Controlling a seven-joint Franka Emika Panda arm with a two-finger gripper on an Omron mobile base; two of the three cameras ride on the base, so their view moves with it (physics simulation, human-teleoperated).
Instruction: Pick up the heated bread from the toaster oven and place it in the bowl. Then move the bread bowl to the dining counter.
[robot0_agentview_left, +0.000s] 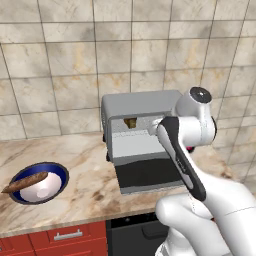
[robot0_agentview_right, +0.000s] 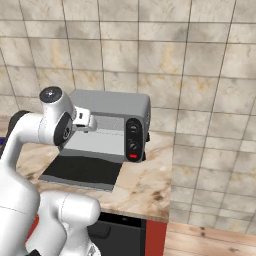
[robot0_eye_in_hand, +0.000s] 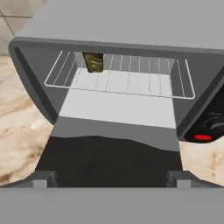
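Spread wide apart, the jaws of the gripper hover empty over the toaster oven's dropped door. Inside, the bread sits on the rack's back left. Left on the surface, the bowl holds a long dark stick.

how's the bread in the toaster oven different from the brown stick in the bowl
The heated bread is a short chunky golden-brown piece; the stick is long, thin and darker reddish-brown. The bread sits on the wire rack at the back of the toaster oven, whose door is down; the stick lies slanted across the bowl, one end past its blue rim. Both are brown baked goods, untouched by the gripper.
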